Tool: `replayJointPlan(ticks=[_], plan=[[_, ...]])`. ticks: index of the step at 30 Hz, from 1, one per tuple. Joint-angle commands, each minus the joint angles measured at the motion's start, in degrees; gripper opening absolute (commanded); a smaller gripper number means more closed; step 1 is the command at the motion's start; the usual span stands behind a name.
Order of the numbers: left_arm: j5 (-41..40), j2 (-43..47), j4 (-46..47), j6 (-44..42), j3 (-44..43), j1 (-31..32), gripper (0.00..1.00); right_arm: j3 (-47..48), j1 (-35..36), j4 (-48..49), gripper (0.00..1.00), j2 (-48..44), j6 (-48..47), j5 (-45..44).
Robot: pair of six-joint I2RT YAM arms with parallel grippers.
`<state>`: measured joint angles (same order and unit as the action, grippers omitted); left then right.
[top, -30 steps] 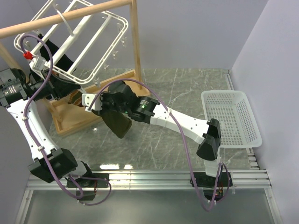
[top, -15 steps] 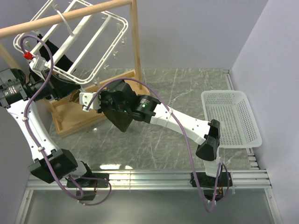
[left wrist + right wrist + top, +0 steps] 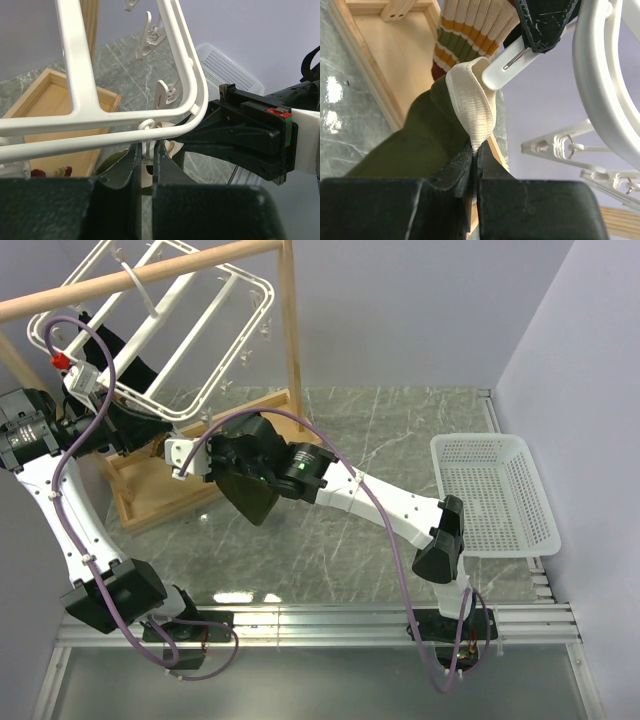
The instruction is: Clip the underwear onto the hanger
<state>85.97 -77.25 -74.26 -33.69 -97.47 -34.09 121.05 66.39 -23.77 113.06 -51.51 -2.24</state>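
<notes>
We saw the underwear (image 3: 405, 150) hanging just below the hanger (image 3: 600, 75), its cream waistband pinched tight in the right gripper (image 3: 475, 156) and pressed to a clip (image 3: 507, 70) that the left gripper (image 3: 147, 160) squeezed. We judged the band could slip free if the clip snapped shut early or the frame swung.

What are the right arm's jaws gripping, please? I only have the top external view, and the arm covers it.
Observer: The right wrist view shows them shut on the underwear, at its cream waistband.
Operator: Thank you. Is a clip near it?
Observer: Yes, a white clip has its tip in the waistband's fold.
Operator: And what holds that clip?
Observer: The left jaws. The left wrist view shows them pinching it just under a corner of the hanger.
</notes>
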Motion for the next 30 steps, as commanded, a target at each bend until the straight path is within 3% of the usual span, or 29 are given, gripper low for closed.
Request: replayJointPlan(ticks=[1,30], plan=[[9.39,2.11,-3.96,-0.85,0.79,0.07,0.01,3.05,0.41,0.83,0.0,-0.64,-0.35,-0.75],[7.63,2.02,-3.96,-1.82,1.23,0.16,0.01,1.38,-0.03,1.01,0.0,-3.28,0.09,-1.54]])
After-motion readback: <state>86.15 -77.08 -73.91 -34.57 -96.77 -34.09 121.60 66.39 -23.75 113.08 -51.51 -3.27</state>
